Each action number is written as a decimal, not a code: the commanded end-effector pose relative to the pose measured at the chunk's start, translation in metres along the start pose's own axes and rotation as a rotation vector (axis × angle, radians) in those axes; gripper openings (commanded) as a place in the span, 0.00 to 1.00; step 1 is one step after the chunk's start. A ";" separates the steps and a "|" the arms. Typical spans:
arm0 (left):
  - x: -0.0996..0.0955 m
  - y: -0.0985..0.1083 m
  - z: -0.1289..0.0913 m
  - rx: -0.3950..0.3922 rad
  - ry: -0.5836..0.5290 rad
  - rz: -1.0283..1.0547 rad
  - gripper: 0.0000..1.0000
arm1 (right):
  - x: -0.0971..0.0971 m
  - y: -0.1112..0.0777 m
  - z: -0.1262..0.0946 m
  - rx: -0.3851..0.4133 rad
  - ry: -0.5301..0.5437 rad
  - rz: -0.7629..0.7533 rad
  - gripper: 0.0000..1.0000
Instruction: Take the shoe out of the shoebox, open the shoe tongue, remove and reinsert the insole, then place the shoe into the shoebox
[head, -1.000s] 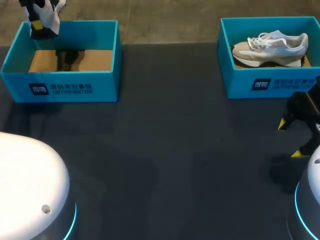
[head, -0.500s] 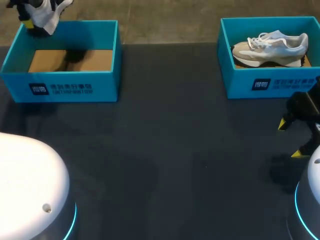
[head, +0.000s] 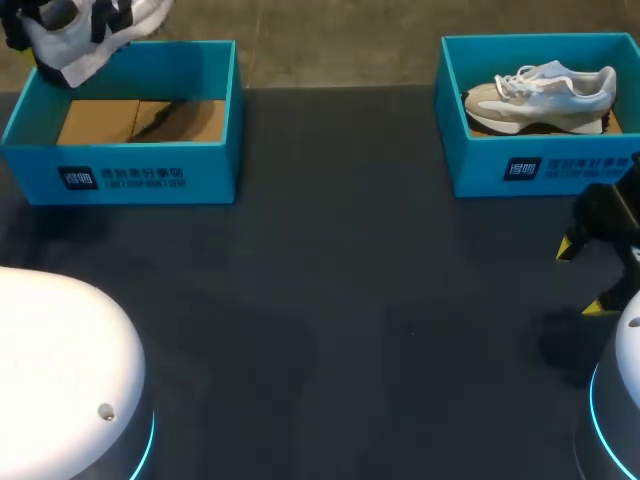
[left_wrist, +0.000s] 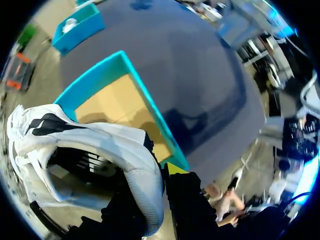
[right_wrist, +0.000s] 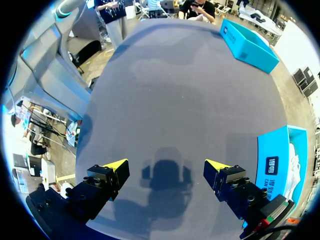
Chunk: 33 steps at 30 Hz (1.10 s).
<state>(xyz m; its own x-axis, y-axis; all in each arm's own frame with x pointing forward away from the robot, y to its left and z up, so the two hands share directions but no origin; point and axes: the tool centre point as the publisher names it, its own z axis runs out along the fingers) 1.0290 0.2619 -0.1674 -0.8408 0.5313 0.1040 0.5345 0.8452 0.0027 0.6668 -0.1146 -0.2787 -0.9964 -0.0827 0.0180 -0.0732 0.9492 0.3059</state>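
In the upper left, my left gripper (left_wrist: 159, 176) is clamping the white shoe (head: 88, 35) above the left shoebox's (head: 150, 172) far corner. At the right edge, my right gripper (right_wrist: 166, 166) is hanging over the table (head: 350, 300), fingers apart.

The table (head: 330, 300) was big and dark grey, and its top was flat and plain. A soft dark shadow (head: 565, 350) lay on it near the right side. Past the far edge of the table there was a strip of brown floor (head: 330, 45). The light was soft and even, with no bright spots on the table top
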 end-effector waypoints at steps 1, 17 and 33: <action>-0.005 -0.003 -0.006 -0.013 0.020 0.005 0.00 | 0.001 0.000 0.000 0.003 -0.002 0.000 1.00; -0.008 0.018 -0.005 -0.116 -0.094 0.155 0.00 | 0.001 0.000 0.000 0.003 -0.002 0.000 1.00; -0.006 0.035 0.002 -0.344 -0.148 0.491 0.00 | 0.001 0.000 0.000 0.003 -0.002 0.000 1.00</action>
<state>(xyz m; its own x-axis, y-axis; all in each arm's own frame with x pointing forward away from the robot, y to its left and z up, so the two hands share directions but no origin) 1.0617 0.2886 -0.1687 -0.4987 0.8649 0.0560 0.8488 0.4744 0.2333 0.6668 -0.1147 -0.2787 -0.9964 -0.0825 0.0180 -0.0730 0.9493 0.3059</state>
